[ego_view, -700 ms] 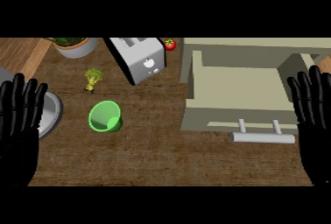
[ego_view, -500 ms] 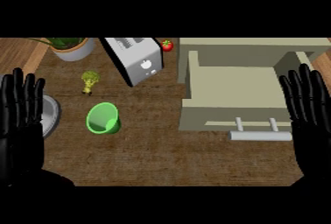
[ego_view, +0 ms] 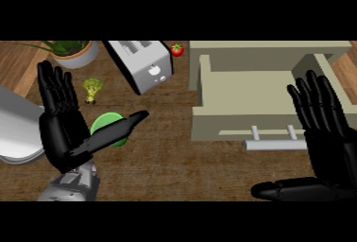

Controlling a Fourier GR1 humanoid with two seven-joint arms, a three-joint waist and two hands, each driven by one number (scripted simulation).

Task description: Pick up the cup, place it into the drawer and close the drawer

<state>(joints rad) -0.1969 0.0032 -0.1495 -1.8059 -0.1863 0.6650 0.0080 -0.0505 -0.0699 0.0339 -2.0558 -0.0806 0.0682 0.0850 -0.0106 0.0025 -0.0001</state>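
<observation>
We look down on a brown wooden counter (ego_view: 181, 165). Nearest us, our right hand (ego_view: 327, 142) stands with fingers straight and spread, holding nothing. Our left hand (ego_view: 59, 127) is likewise spread flat, its thumb crossing in front of the green cup (ego_view: 103, 122), which sits on the counter left of the open beige drawer (ego_view: 209, 127) and its bar handle (ego_view: 275, 144). Farther back we see a broccoli floret (ego_view: 92, 89), a toaster (ego_view: 143, 64), a potted plant (ego_view: 73, 52) and a strawberry (ego_view: 177, 49).

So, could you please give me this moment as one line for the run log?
left hand: open, near cup | right hand: open, by drawer | cup: on counter | drawer: open
</observation>
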